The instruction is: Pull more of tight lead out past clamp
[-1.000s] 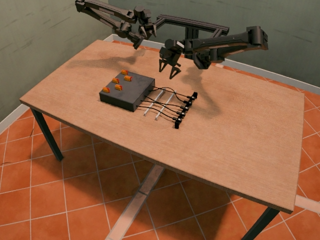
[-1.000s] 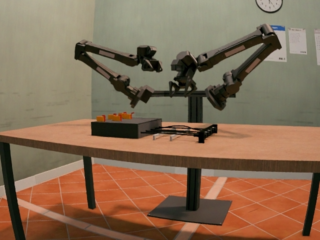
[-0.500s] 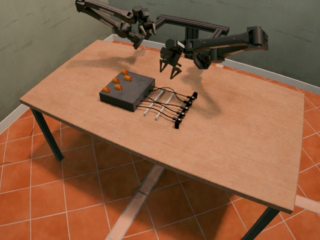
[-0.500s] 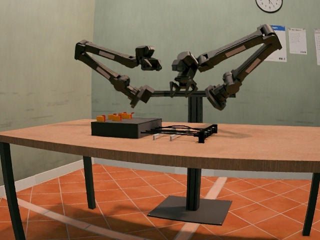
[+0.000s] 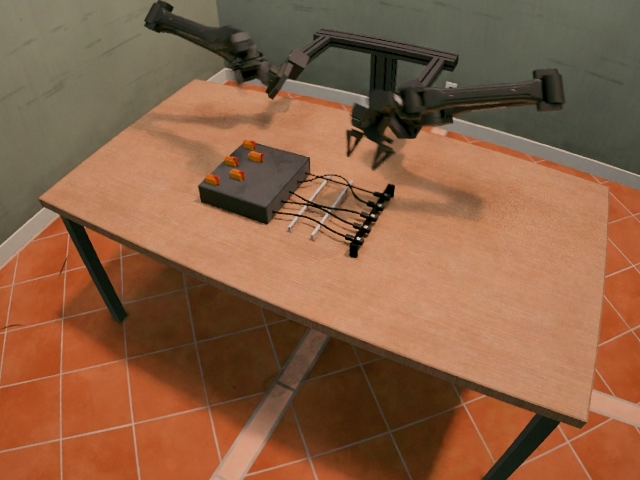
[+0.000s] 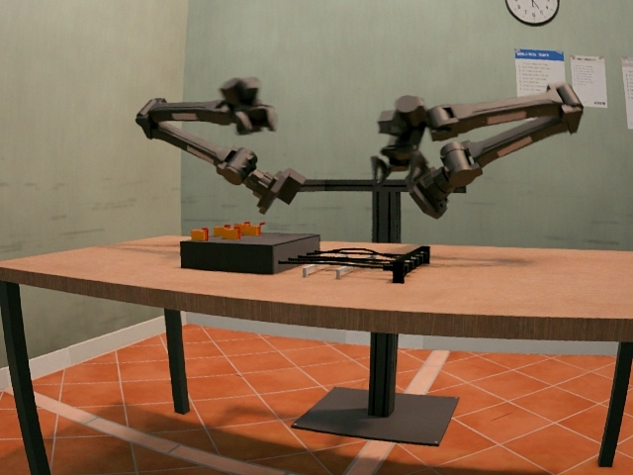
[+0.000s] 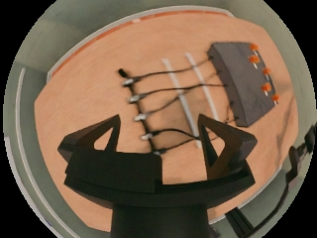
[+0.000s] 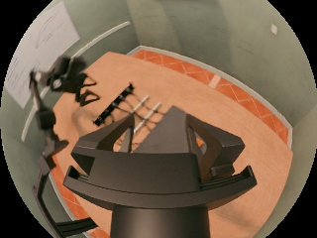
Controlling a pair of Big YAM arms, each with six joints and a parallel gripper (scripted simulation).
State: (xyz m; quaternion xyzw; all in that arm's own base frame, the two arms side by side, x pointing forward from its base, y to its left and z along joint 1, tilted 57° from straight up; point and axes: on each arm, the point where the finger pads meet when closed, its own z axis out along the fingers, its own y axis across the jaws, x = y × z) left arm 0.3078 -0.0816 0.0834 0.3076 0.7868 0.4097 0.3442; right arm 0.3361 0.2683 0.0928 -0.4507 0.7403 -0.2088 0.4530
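Against a green wall, the table carries five black leads, running from the dark box to their plugs. Both hands are up in the air, the left hand spread wide and the right hand partly apart, neither gripping anything. Some leads cross, so mistaking one for its neighbour could get the wrong orange handle lifted, and tugging too hard might loosen a plug
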